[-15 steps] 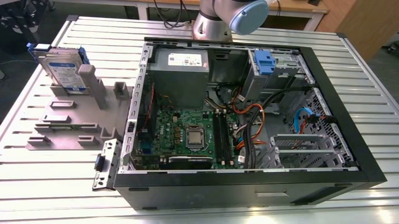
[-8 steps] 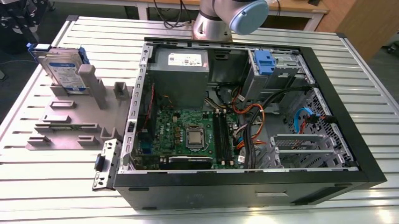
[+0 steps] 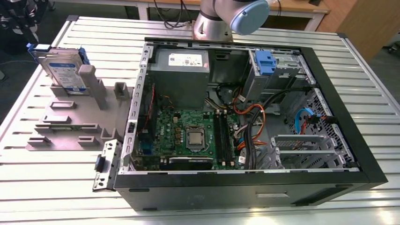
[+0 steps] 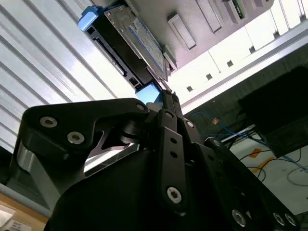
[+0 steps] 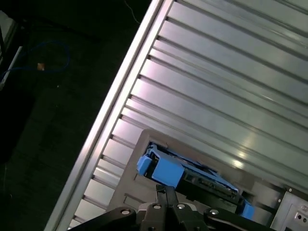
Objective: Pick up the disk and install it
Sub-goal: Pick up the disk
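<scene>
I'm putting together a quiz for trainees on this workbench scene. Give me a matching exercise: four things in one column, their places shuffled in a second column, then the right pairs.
Things
1. disk
2. power supply box
3. processor chip
4. blue latch

Places
A. middle of the green circuit board
B. standing on edge in the grey holder, outside the case
C. inside the case, towards the exterior view's upper right corner
D. inside the case, bearing a white label

Pairs: 1-B, 2-D, 3-A, 4-C
</scene>
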Robot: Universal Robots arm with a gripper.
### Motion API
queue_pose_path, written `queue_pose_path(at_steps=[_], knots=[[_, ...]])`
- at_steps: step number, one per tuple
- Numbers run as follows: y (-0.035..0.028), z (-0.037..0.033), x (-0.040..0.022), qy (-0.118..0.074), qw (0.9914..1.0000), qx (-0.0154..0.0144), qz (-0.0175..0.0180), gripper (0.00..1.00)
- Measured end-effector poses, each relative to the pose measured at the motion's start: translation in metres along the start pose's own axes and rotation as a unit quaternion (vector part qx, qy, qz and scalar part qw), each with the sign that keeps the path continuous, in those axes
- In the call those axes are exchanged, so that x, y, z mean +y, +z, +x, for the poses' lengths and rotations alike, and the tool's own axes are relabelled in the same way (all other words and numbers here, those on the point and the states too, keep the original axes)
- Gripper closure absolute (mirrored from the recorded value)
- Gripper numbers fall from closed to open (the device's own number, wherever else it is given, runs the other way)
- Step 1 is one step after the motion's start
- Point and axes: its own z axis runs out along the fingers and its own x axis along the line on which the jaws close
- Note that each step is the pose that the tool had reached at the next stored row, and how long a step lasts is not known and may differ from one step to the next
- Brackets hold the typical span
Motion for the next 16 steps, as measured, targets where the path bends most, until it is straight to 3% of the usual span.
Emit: queue_pose_path(at_steps=[3, 16], knots=[[0.0, 0.0, 0.0, -0.015, 0.99989, 0.0006, 0.0, 0.89], [0.0, 0.0, 0.0, -0.015, 0.99988, 0.0006, 0.0, 0.89]])
